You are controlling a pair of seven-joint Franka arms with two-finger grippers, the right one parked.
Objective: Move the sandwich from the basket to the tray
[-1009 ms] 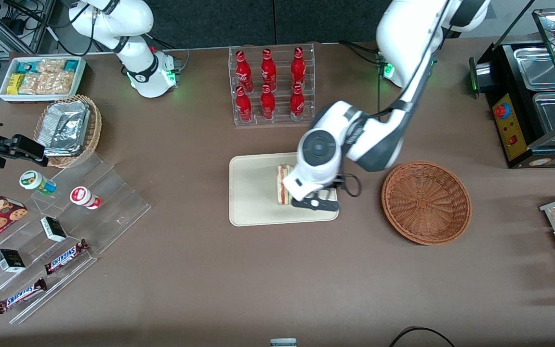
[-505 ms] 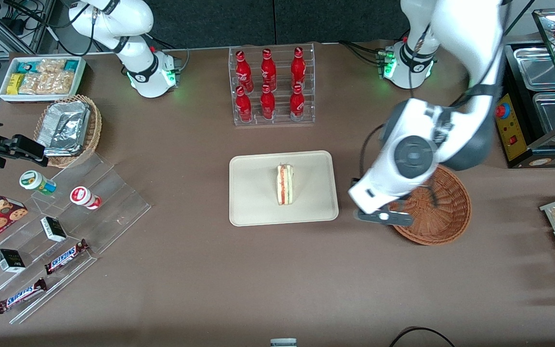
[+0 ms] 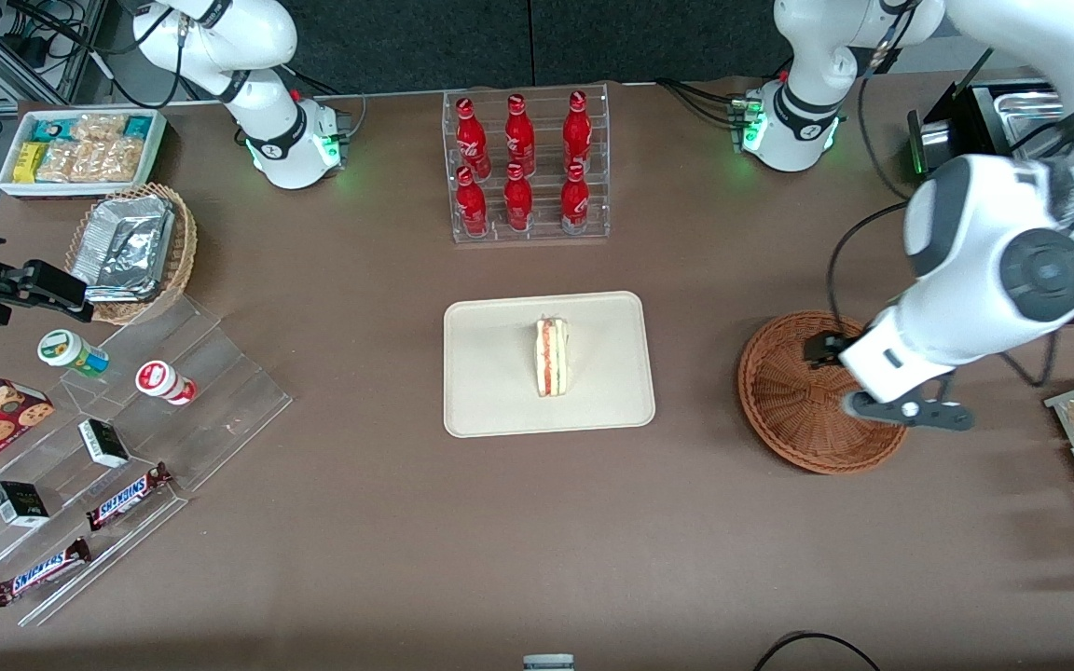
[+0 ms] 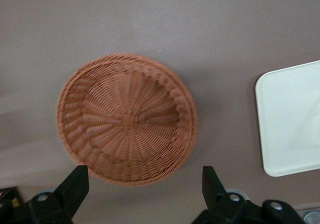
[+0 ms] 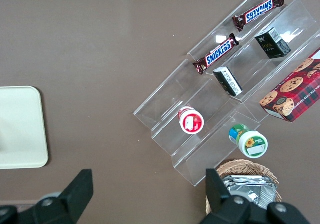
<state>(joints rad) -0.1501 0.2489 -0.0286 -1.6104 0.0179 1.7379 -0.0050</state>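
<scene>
So the sandwich [image 3: 551, 357] now sits alone on the tray [image 3: 490, 401], job basically done. The claw [image 3: 905, 410] has swung away, over the empty basket's [image 3: 784, 410] rim, its fingers [image 4: 75, 186] spread apart, holding nothing.

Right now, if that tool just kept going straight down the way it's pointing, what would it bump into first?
Probably the wicker basket: the open tool points down over its empty inside, near its rim. Height above it is unclear.
</scene>
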